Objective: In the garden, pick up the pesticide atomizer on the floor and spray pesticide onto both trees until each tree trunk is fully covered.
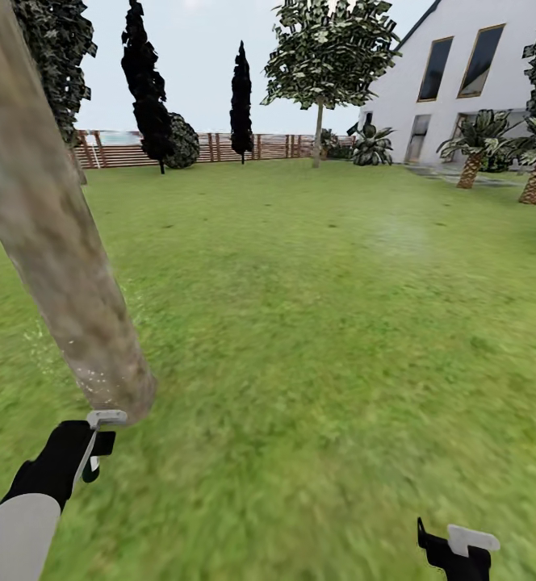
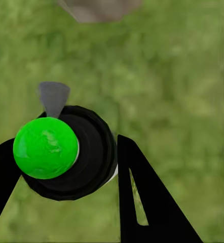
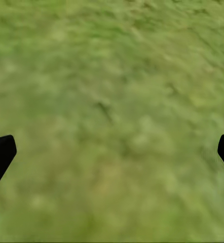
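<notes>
Grass spreads from the near tree trunk out to a slat fence, dark conifers, a second tree and a white house. The trunk's crown is cut off. Just before its base, the left gripper clamps the pesticide atomizer, green-capped and black-bodied. The right gripper, well apart from the trunk, is spread wide over bare grass.

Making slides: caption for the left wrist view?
Left gripper holds the atomizer above grass, near the trunk.
</notes>
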